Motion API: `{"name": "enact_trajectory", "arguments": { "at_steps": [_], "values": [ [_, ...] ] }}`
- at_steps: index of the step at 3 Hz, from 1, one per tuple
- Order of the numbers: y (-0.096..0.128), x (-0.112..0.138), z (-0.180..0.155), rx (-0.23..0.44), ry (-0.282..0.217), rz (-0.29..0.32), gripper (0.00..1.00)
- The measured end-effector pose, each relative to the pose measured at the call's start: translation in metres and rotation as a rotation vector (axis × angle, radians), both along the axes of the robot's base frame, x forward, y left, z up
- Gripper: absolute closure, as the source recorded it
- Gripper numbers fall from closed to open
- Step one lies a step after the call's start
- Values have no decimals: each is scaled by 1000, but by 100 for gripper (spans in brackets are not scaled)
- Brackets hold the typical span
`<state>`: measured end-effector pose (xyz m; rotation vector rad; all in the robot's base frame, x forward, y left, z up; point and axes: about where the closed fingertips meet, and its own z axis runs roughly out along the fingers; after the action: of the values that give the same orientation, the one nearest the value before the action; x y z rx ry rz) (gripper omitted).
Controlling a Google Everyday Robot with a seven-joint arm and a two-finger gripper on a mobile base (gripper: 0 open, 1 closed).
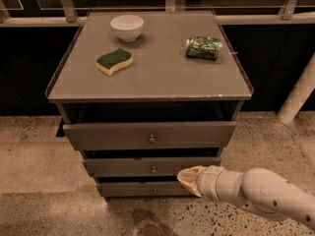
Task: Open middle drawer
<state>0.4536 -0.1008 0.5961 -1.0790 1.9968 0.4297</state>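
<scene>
Grey table (157,80), flat top with a thin raised lip, stands on speckled floor (29,156). Three items sit on top, all well apart. White bowl (127,27) upright at 11 o'clock near the back edge. Yellow sponge (114,61), green scrub side up, at 9 o'clock. Green can (204,47) lying on its side at 2 o'clock. Pincer (188,179) sits low at 5 o'clock, below the top, fingers pressed together.

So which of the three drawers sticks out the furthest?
The top drawer, the widest front, just under the tabletop. The gripper sits lower, by the middle drawer's right end.
</scene>
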Motion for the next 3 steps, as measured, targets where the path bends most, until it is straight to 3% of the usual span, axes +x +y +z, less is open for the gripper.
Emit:
{"name": "enact_trajectory", "arguments": {
  "at_steps": [1,2,3],
  "values": [
    [-1,1,-34,56,-52,-81,100],
    [-24,24,-65,101,-144,-228,100],
    [-42,51,-104,148,-182,-326,100]
  ]
}}
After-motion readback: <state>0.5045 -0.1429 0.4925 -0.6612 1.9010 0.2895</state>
